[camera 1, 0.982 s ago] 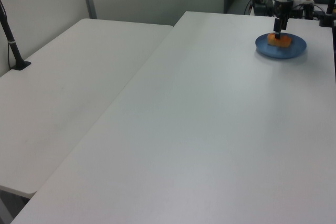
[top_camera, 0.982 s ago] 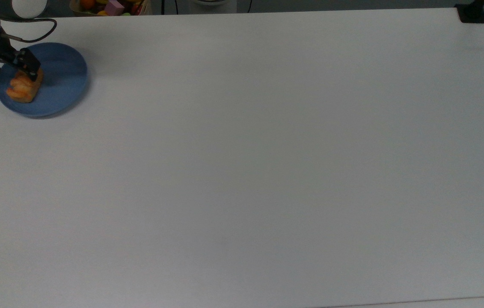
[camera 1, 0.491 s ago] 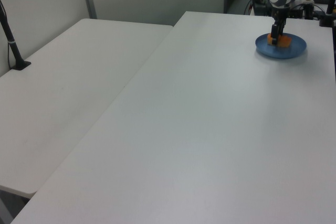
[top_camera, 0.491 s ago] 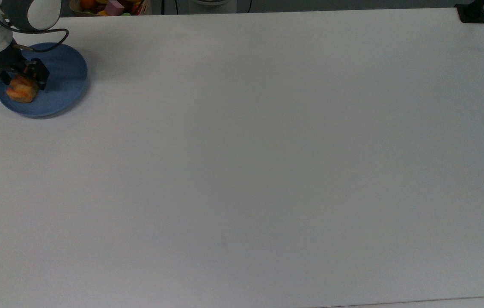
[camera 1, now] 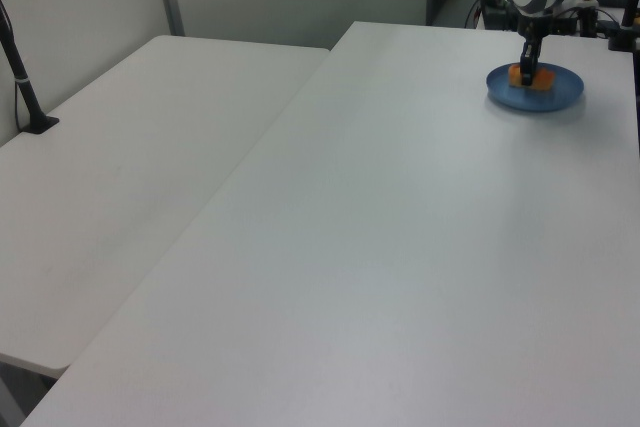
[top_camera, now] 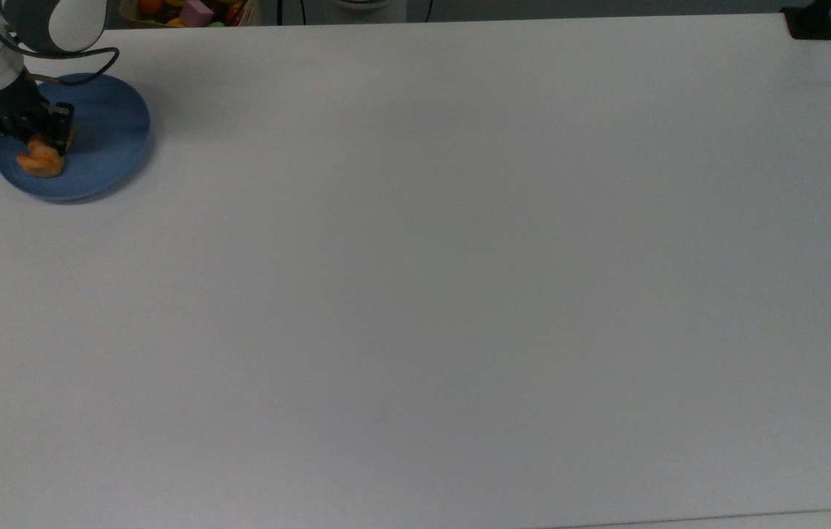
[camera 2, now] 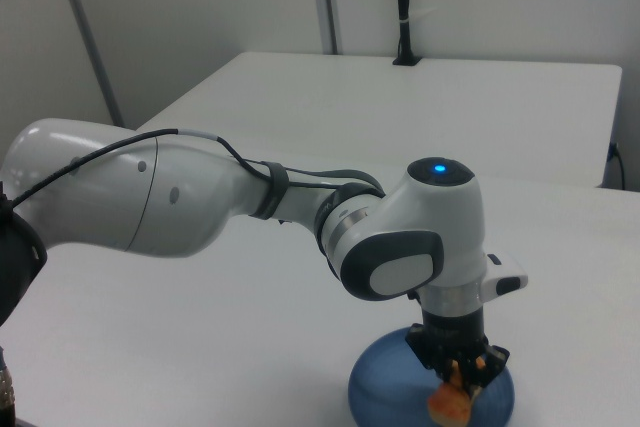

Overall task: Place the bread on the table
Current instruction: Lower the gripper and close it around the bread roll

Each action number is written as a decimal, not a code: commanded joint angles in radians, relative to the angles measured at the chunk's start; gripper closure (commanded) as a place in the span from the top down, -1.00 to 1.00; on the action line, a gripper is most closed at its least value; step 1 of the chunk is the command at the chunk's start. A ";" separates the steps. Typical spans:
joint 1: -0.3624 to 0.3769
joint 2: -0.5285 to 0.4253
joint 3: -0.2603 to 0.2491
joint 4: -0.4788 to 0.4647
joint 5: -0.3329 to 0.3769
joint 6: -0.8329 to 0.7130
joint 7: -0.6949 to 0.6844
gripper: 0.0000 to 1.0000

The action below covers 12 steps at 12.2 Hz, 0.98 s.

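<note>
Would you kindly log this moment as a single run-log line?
stage: grasping | gripper: down at bread | bread: on blue plate | table: bread not yet placed

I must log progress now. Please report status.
Gripper down at bread. Bread on blue plate, not on table. No obstacle.

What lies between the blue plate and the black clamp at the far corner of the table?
In the top view, nothing: only bare white table stretches from the blue plate to the black clamp.
</note>
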 commanded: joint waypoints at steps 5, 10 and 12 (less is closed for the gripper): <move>0.009 -0.043 -0.001 -0.026 0.001 -0.016 -0.035 -0.63; 0.028 -0.096 0.010 -0.020 0.001 -0.051 -0.034 -0.61; 0.051 -0.156 0.010 -0.020 0.001 -0.127 -0.038 -0.60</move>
